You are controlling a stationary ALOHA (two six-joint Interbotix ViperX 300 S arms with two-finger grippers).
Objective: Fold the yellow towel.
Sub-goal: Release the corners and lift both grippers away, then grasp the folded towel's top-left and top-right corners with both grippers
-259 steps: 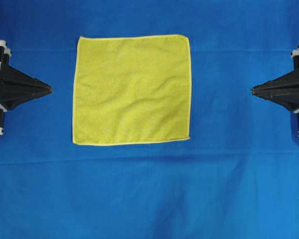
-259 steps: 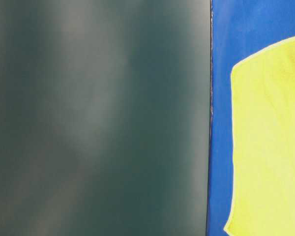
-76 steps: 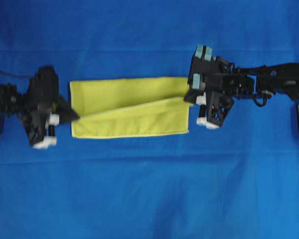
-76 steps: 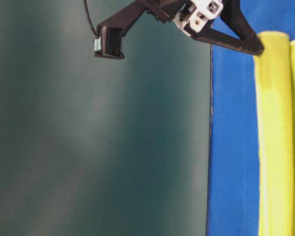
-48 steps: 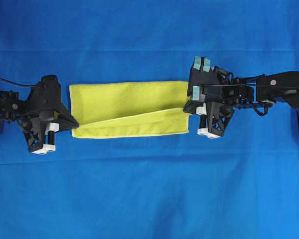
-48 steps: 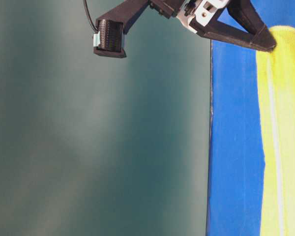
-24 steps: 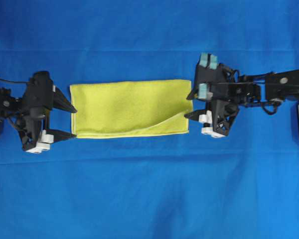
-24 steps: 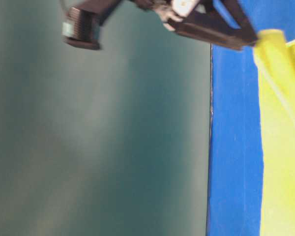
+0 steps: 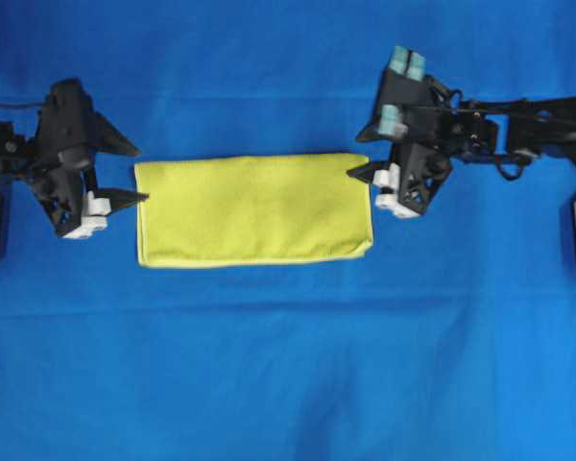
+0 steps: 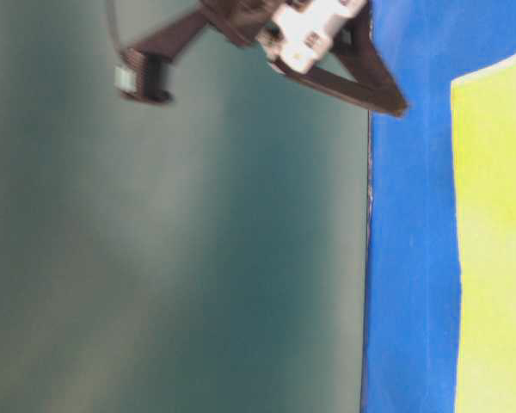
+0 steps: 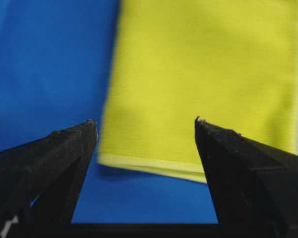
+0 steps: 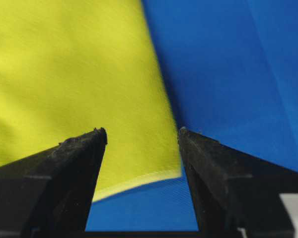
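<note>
The yellow towel lies folded in half as a flat rectangle on the blue cloth, its long sides running left to right. My left gripper stands open just off the towel's left edge, near the far corner, holding nothing. My right gripper is open at the far right corner, also holding nothing. In the left wrist view the towel lies ahead of the open gripper, its doubled hem showing. In the right wrist view the towel's corner shows between the spread fingers of the gripper.
A large blue cloth covers the whole table. In the table-level view a dark blurred panel fills the left side, with one left finger above the cloth's edge and the towel at the right.
Both grippers opened and let go of the towel's edge, then drew back toward the far side. The raised top layer has settled flat.
</note>
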